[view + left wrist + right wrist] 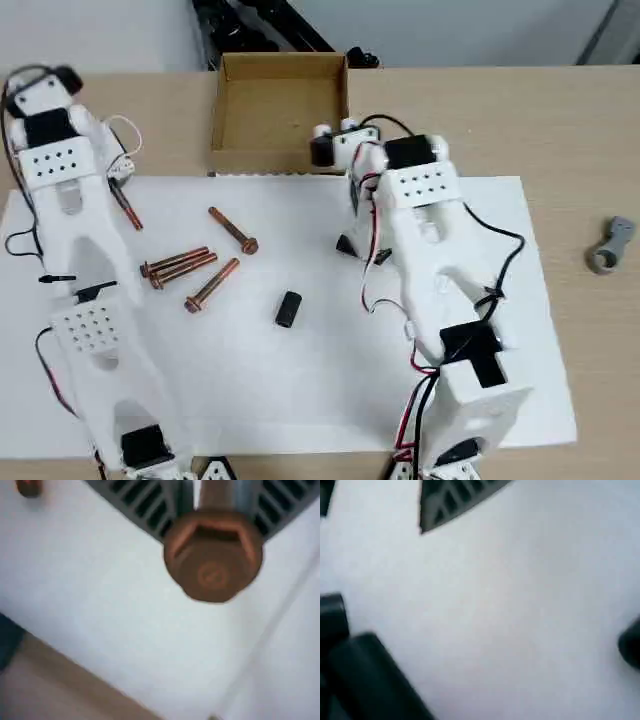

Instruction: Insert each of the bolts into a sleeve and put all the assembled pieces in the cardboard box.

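A copper-coloured hex-head bolt (pixel 212 560) was held pinched in the left hand (pixel 118 185), over the left edge of the white sheet (pixel 300 400) on the tabletop (pixel 560 120). Four more copper bolts (pixel 212 285) lay loose nearby, and a short black cylindrical sleeve (pixel 288 309) lay just beyond them. Whether the right hand (pixel 358 240) was spread or pressed together could not be told. The brown cardboard box (pixel 225 110) stood at the far edge. The shank would best be lined up with the sleeve's bore, the sleeve being steadied first.
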